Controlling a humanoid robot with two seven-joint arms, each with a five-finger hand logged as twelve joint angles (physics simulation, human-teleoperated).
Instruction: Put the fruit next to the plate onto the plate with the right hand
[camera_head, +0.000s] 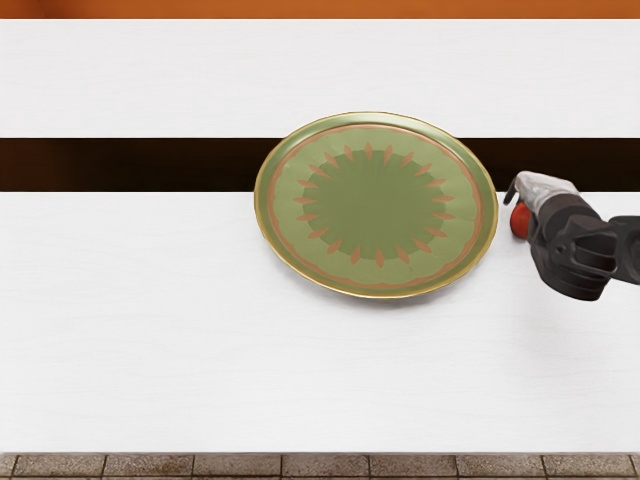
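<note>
Right hand (565, 245) sits over the small red fruit (519, 221), at three o'clock of the green plate (372, 205), just off its rim. Gripped? Cannot tell. Grasp step, I'd say; next, lift and carry toward nine o'clock.

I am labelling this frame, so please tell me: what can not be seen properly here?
Fruit: head view, only a red sliver shows; the right hand covers the rest.
Grasp: head view, the hand itself hides whether it holds the fruit.
Right arm: head view, cut off by the right edge.
</note>
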